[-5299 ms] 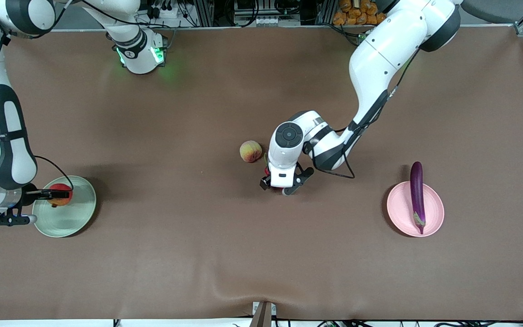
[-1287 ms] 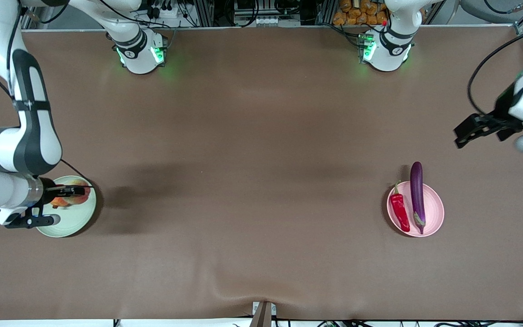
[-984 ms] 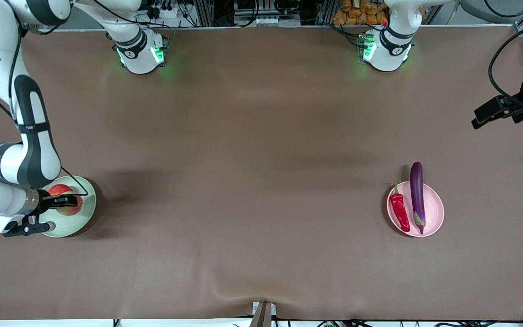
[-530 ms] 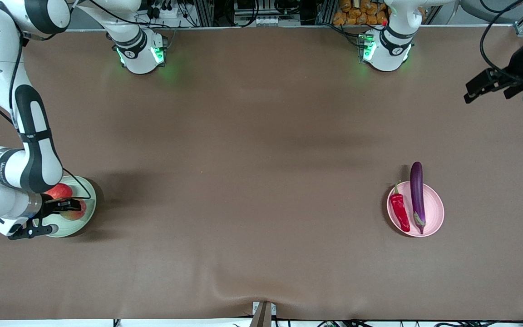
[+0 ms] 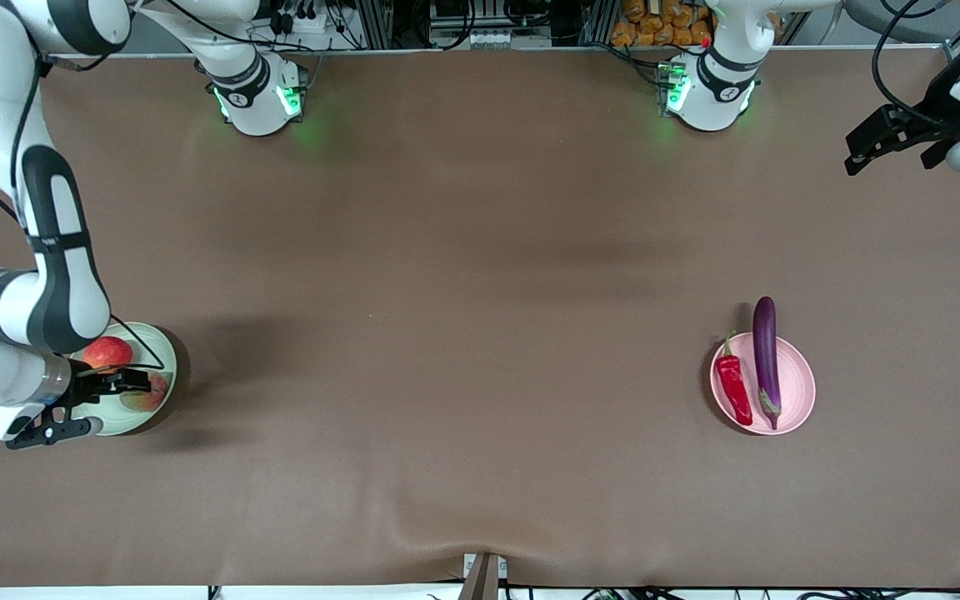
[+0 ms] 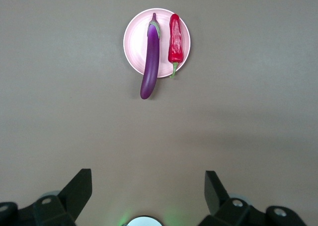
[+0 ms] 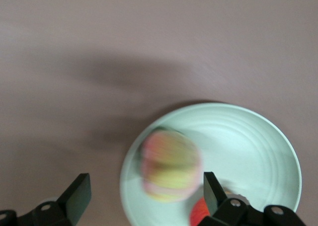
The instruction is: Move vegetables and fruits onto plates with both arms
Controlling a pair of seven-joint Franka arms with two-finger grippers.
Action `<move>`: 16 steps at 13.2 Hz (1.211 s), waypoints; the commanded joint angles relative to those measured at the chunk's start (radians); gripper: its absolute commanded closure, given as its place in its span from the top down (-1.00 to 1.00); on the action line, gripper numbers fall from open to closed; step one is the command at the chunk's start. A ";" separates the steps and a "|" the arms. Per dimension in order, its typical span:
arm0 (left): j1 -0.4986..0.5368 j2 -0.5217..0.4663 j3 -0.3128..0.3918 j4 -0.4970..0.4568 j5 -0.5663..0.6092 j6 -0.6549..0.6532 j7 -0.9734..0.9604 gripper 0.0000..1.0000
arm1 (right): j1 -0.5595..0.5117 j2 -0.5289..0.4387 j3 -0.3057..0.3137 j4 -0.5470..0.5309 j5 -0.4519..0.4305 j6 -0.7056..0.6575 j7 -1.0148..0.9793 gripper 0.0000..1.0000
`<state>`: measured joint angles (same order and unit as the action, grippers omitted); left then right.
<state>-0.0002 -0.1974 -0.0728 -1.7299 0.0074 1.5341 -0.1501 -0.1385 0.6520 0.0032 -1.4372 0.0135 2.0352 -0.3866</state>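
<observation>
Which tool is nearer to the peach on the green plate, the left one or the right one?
The right tool, open, hangs over the green plate beside the peach. The left tool, open and empty, is up at the left arm's end of the table.

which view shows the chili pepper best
The left wrist view: the chili pepper fills more of the picture, lying whole on the pink plate beside the eggplant. The front view shows it smaller. The right wrist view does not show it.

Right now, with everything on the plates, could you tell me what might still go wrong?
The eggplant overhangs the pink plate rim and might roll off if nudged. The open right gripper hangs low over the peach and pomegranate on the green plate; lifting carelessly could knock them.
</observation>
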 commanded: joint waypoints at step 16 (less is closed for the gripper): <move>-0.001 0.053 0.005 0.095 0.014 -0.022 0.021 1.00 | 0.134 -0.596 0.104 0.002 -0.021 -0.568 0.532 1.00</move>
<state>0.0010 -0.1680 -0.0673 -1.6740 0.0079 1.5342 -0.1488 0.0068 0.2263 0.0959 -1.1822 0.0017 1.3584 0.1289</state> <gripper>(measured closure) 0.000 0.000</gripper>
